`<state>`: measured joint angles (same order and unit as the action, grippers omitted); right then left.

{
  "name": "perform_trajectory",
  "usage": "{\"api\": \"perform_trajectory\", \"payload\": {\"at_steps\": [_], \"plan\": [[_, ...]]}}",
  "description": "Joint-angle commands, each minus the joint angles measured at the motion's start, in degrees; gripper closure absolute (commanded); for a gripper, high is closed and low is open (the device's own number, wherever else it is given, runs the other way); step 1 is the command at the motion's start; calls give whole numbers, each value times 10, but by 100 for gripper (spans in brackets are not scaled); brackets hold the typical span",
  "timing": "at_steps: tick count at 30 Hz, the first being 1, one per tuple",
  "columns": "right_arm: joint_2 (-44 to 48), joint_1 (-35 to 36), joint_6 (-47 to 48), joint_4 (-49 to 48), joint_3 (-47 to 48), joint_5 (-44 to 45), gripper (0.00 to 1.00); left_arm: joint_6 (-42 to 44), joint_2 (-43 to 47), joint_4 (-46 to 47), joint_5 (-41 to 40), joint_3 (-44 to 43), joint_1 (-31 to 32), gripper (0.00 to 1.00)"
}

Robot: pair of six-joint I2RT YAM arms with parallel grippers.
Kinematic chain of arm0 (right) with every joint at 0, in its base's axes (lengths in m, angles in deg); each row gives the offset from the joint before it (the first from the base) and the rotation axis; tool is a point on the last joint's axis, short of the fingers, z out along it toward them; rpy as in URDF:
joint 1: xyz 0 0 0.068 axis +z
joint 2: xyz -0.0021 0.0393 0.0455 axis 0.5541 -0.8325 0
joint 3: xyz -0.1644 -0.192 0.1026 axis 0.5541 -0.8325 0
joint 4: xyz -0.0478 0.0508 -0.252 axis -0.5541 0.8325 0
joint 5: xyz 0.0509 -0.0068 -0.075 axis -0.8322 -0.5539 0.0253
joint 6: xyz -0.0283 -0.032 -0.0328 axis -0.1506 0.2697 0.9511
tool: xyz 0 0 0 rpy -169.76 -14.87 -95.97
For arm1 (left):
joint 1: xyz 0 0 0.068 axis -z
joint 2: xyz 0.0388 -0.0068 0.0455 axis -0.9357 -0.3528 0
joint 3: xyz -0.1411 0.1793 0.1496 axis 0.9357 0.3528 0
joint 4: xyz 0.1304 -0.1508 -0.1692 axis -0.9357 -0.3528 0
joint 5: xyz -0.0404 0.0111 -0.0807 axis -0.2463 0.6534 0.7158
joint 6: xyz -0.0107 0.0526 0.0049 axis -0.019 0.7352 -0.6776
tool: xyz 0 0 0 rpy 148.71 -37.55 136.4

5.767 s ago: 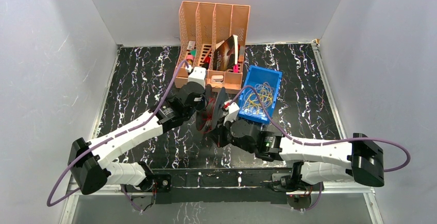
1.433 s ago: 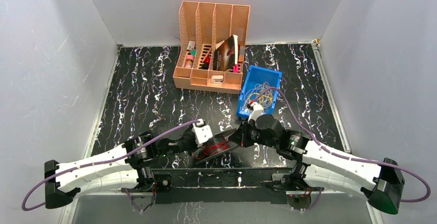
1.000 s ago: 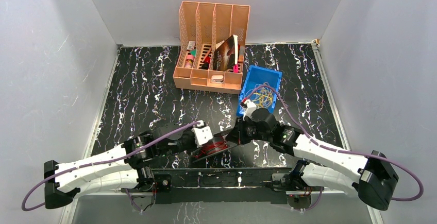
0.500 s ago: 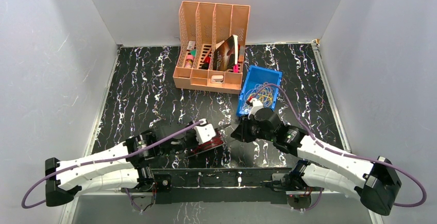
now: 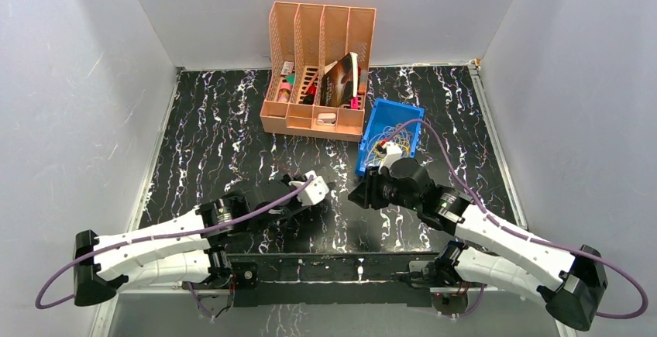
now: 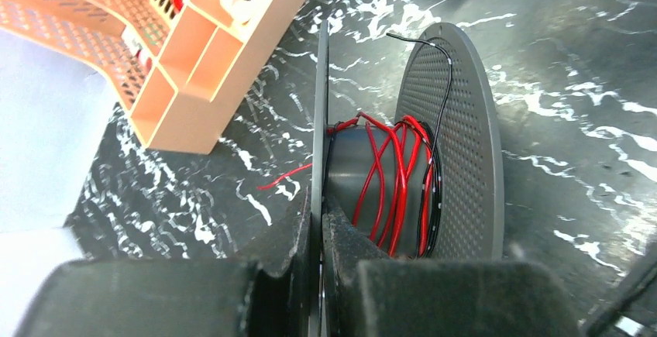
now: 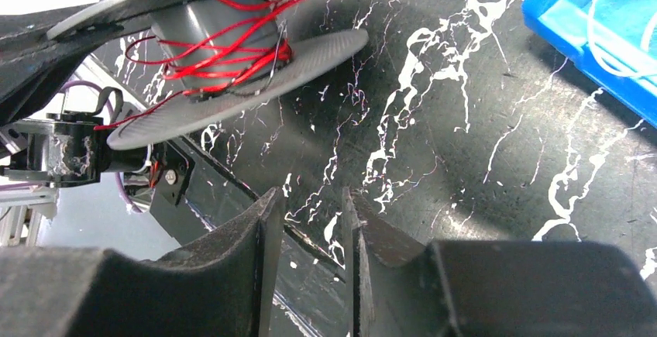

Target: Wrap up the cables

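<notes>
The left jaws are closed on the rim of one disc of a grey spool (image 6: 457, 143), one finger on each face of that thin disc. Red cables (image 6: 391, 174) are wound loosely round the hub between the two discs, with a black one (image 6: 442, 97) lying against the perforated far disc, its free end standing up past the rim. A loose red end sticks out to the side of the pinched disc.

From the right wrist the spool (image 7: 232, 89) sits tilted at the upper left, its red windings (image 7: 225, 46) crossing the hub unevenly (whether the lower disc touches the surface cannot be told). The right jaws stand apart with nothing between them, hanging over the black marbled surface (image 5: 217, 135) near the spool but not touching it.

More thin cables (image 5: 381, 149), yellowish, lie tangled in the blue bin (image 5: 399, 105), just beyond the right arm (image 5: 496, 232). The left arm (image 5: 155, 236) reaches in low across the near part of the surface. An orange file organizer (image 5: 310, 27) stands at the back, beside the bin.
</notes>
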<state>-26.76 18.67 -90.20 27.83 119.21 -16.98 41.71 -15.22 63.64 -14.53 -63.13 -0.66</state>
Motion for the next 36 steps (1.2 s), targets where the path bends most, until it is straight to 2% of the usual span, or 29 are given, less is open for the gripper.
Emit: {"api": "perform_trajectory", "payload": {"at_steps": [1,10,18,25,36], "plan": [[18,2,12,21,41,14,58,44,-5,26,-103,-40,0,100],[47,1,9,58,49,85,54,172,-52,96,-252,-52,0,100],[41,2,3,103,59,160,52,296,-123,189,-327,-37,-4,100],[9,-5,5,126,54,195,44,315,-193,211,-357,-37,-16,100],[-22,-74,-25,129,24,166,42,270,-260,179,-387,-22,-36,100]]}}
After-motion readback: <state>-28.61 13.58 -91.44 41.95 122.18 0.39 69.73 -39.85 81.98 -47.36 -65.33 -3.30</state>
